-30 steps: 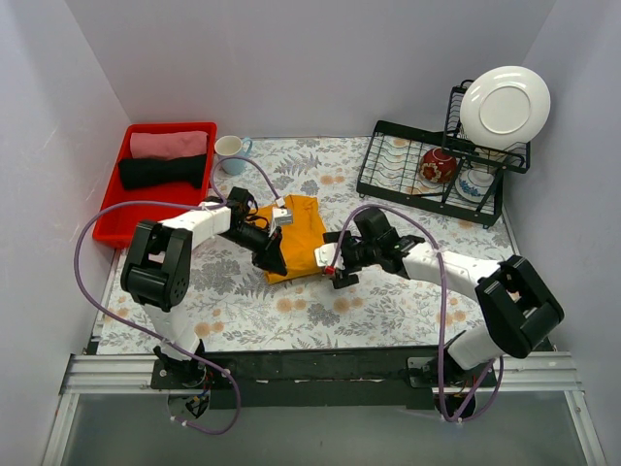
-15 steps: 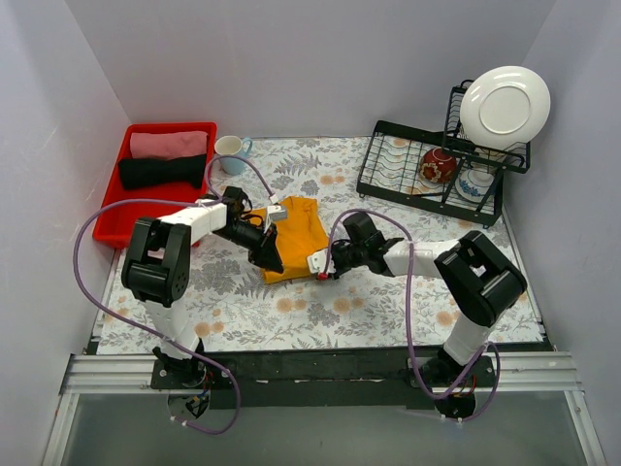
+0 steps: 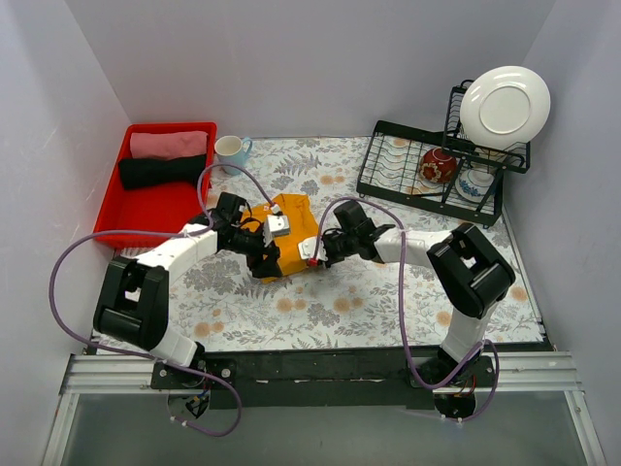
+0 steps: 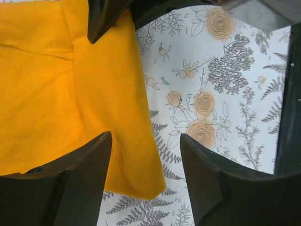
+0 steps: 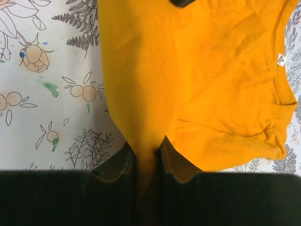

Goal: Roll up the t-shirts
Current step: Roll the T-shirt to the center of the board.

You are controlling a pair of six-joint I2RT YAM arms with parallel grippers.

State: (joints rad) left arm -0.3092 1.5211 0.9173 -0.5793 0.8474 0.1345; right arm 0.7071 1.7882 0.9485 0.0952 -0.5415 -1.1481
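At the far left, the red tray (image 3: 141, 209) held a pink roll (image 3: 170, 144) and a black roll (image 3: 163, 171) of cloth, side by side. These looked like finished pieces, though whether they were shirts could not be told. Just right of the tray stood the mug (image 3: 231, 149). Near the middle of the tabletop (image 3: 340, 301), the left gripper (image 4: 145, 146) was low over the left near part of the t-shirt (image 3: 299, 214) with its fingers spread wide, gripping nothing; in its wrist view the shirt's corner lay loose beneath the gap between them. The t-shirt lay between the two arms, folded into a narrower shape with creases and a doubled layer, but it was not wound into a roll. On its right near edge the right gripper (image 5: 146, 157) was closed tight on a raised ridge of the cloth, pinching it. Further right, the dish rack (image 3: 427, 175) stood well apart. Judged from this, the orange shirt was at an early stage: folded, one side held, the other not yet grasped. What seemed left was for the left gripper to take hold and for the near edge to be turned over itself until the shirt made a tight roll. It would then likely be set in the tray beside the others.
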